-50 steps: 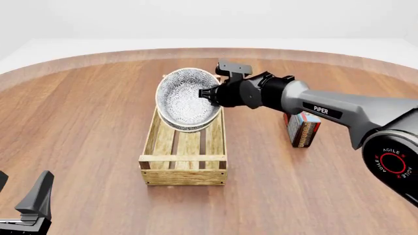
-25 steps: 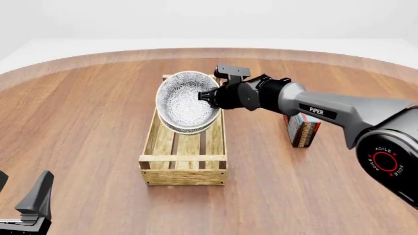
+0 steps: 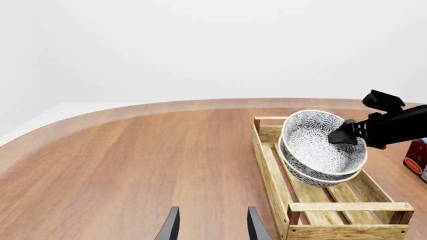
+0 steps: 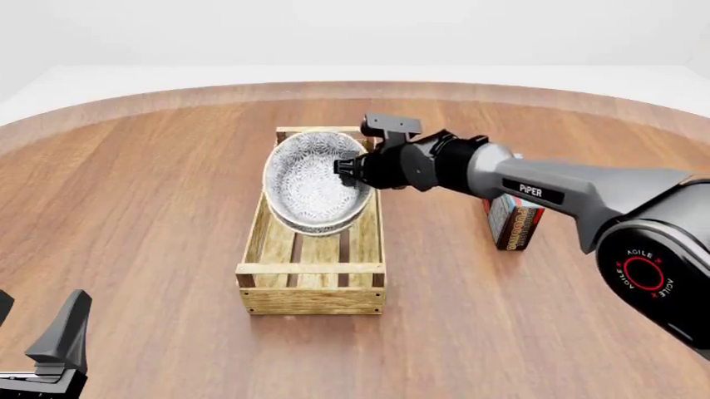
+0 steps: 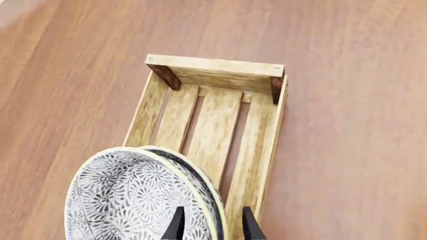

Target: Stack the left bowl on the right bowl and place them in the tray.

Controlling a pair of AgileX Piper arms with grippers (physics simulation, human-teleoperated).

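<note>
Two nested grey-patterned bowls [image 4: 311,183] hung tilted over the light-wood tray [image 4: 314,278], their rim clenched by the right gripper [image 4: 346,167]; the left gripper [image 3: 211,227] stood released.

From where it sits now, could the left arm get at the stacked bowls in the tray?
Probably yes, though awkwardly. The left hand is parked open at the near table edge, with bare table between it and the tray. But the right hand is clamped on the bowls' rim, crowding their right side.
</note>
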